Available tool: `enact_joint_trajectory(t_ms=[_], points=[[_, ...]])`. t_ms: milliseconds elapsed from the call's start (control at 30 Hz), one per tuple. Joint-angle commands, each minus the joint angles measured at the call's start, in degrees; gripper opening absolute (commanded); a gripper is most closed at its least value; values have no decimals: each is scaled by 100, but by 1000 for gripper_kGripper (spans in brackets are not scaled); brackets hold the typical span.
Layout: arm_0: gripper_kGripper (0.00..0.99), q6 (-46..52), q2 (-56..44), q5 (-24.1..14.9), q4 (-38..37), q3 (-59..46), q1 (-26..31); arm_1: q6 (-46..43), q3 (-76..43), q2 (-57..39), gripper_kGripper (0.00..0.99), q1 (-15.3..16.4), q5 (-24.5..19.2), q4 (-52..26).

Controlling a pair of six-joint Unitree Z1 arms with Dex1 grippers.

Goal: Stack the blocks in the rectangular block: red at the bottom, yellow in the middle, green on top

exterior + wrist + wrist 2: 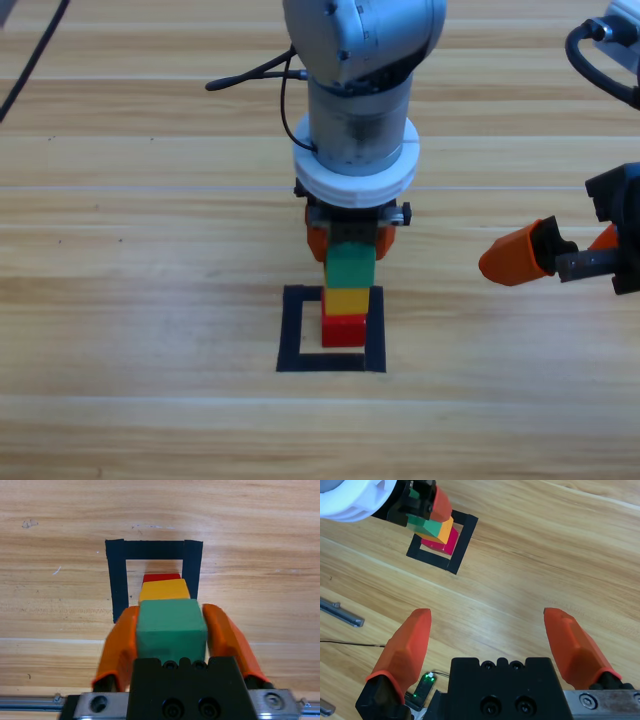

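At frame centre, a teal-green cube (351,268) tops a yellow cube (348,300) and a red cube (343,330), inside a black tape outline (294,330). The worktop (140,260) is pale striped wood. Both tools, left (350,240) and right (560,255), have orange jaws.

The three cubes stand in one upright stack inside the black tape rectangle (292,330), toward its right side. The red cube (343,331) sits at the bottom on the wood. The yellow cube (347,300) rests on it. The green cube (350,267) is on top, between the two orange jaws of the left gripper (349,240).
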State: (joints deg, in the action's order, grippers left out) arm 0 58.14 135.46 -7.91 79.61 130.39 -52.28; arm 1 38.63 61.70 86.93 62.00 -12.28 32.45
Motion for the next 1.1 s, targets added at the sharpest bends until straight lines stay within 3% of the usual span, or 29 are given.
enact_joint_trajectory(t_ms=[33,500,600,700,900,1100], points=[[857,-31,314,-123,28,22,-133,4,-150,237,990,-189,33,-169],[934,-31,-266,-369,54,40,-133,-347,-167,228,990,-189,94,-161],[939,-31,-811,-747,54,4,-203,-365,-167,246,990,-189,85,-161],[937,-39,-1426,-1362,54,-101,-485,-373,-167,237,990,-189,77,-161],[937,40,-2182,-2294,-7,-936,-1135,-540,-123,272,990,-189,-29,-169],[939,532,-2507,-2830,-104,-2043,-1662,-602,-115,219,990,-180,-38,-178]])
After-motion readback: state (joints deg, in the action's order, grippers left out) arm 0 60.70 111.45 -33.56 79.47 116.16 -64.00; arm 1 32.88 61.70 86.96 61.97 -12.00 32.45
